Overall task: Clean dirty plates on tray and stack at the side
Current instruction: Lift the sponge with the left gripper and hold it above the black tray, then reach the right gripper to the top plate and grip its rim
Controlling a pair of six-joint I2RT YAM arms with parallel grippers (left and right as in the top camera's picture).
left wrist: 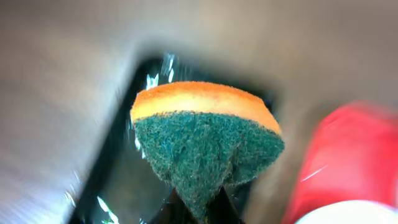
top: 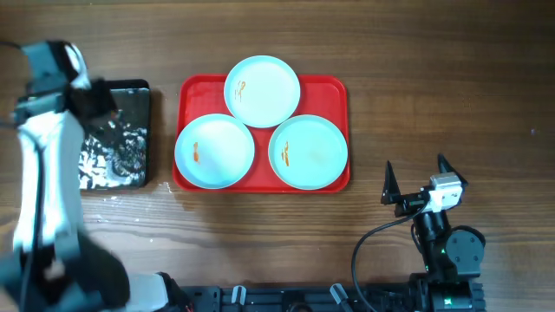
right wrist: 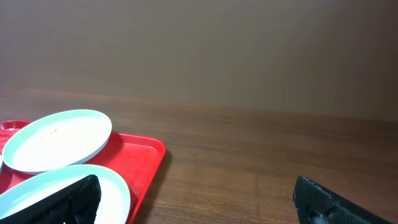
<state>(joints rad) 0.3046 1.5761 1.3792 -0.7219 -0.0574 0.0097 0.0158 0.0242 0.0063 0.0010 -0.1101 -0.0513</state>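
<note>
Three pale mint plates lie on the red tray (top: pixel 186 91): one at the back (top: pixel 263 91), one front left (top: pixel 214 151), one front right (top: pixel 309 152). Each has a small orange smear. My left gripper (top: pixel 97 102) is over the black tray (top: pixel 139 95) at the left, shut on a sponge (left wrist: pixel 205 140) with an orange top and green scouring face, held above the black tray (left wrist: pixel 118 180). My right gripper (top: pixel 418 180) is open and empty, raised at the front right, apart from the red tray. The right wrist view shows two plates (right wrist: pixel 59 140) (right wrist: pixel 37 193) on the red tray (right wrist: pixel 140 158).
The glossy black tray holds wet shiny residue (top: pixel 113 156). Bare wooden table (top: pixel 451 87) lies right of the red tray and along the front. The red tray's edge (left wrist: pixel 336 162) shows at the right of the left wrist view.
</note>
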